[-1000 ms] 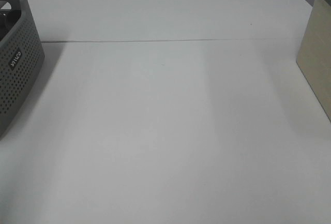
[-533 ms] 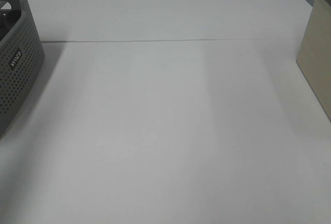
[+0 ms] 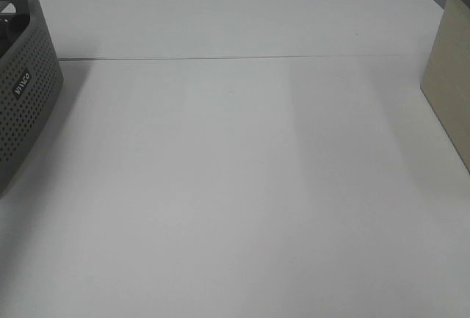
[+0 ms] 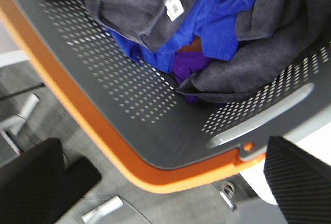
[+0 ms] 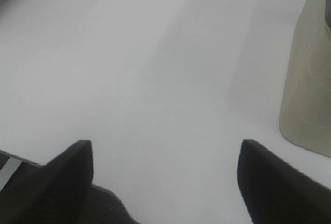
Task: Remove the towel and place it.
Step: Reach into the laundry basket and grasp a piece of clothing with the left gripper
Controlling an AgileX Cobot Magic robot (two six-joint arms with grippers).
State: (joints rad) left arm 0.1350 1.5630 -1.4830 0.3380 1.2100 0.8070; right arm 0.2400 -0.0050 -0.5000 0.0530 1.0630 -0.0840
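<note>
Inside the grey basket [image 4: 129,97], the crumpled towel [image 4: 282,48].

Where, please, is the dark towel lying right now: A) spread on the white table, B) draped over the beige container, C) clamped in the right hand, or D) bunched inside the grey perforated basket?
D: the left wrist view shows the towel bunched in the basket with blue cloth.
</note>
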